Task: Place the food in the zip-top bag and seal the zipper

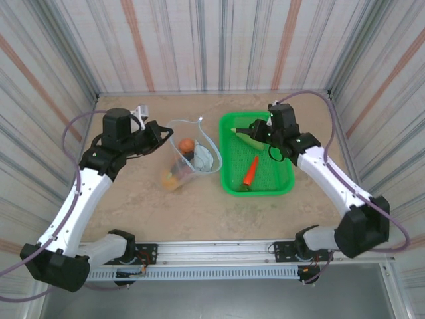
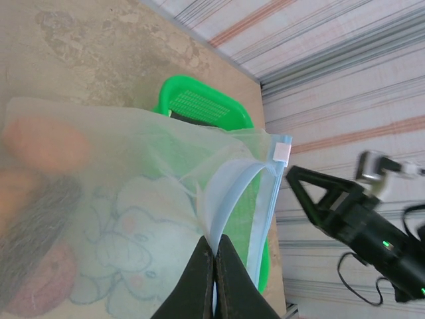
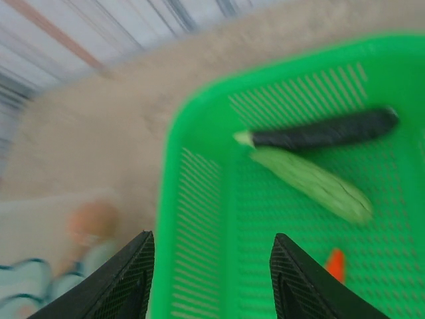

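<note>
Centre of top view: zip-top bag (image 1: 194, 158) on tabletop (image 1: 199, 206), mouth gaping, orange and yellow food (image 1: 186, 144) inside. Left hand (image 2: 214, 251) pressed together, pinching clear floppy film just beside pale blue zipper (image 2: 265, 193). Right hand (image 3: 211, 242) spread, empty, above green mesh basket (image 3: 166, 199). Dark glossy eggplant (image 3: 325, 131), ribbed green gourd (image 3: 312, 183), tapered carrot (image 1: 250, 171) lie inside. Target perhaps eggplant, view blurred: straddle slim middle, close gently, smooth plastic slips

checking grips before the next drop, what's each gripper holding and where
Left gripper pinches the bag at its blue zipper edge; right gripper is open over the basket, holding nothing.
</note>
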You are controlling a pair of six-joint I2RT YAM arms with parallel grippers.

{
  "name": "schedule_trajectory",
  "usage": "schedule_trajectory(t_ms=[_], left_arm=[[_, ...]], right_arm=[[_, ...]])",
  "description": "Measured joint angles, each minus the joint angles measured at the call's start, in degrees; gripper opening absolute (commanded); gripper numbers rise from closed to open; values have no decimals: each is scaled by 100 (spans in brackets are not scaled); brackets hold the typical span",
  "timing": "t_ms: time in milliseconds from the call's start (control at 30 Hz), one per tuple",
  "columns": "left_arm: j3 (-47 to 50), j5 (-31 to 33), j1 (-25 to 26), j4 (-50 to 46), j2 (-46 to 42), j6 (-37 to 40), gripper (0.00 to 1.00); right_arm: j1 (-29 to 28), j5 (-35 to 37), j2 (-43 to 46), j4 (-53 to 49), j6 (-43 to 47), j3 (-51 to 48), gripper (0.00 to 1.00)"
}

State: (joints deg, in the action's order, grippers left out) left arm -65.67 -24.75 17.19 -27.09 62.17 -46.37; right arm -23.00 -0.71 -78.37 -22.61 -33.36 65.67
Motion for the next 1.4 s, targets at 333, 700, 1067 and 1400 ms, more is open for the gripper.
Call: schedule_trajectory(t_ms=[333,700,1067,1400], left_arm=[[98,-24,-37,-177,-155,120,0],[98,-70,-37,-186,-186,179,0],[98,-87,-37,-186,-186,271,0],[52,-87,-37,-188,17,286,0]], right_arm=[[-422,-22,-1099,-2033,-1668,238,63],[-516,28,-1941,-2096,-2155,140,62],[-358,127,-2566,-1853,-1928,173,38],[-273,529,-1698,-1934,-1488,334,26]])
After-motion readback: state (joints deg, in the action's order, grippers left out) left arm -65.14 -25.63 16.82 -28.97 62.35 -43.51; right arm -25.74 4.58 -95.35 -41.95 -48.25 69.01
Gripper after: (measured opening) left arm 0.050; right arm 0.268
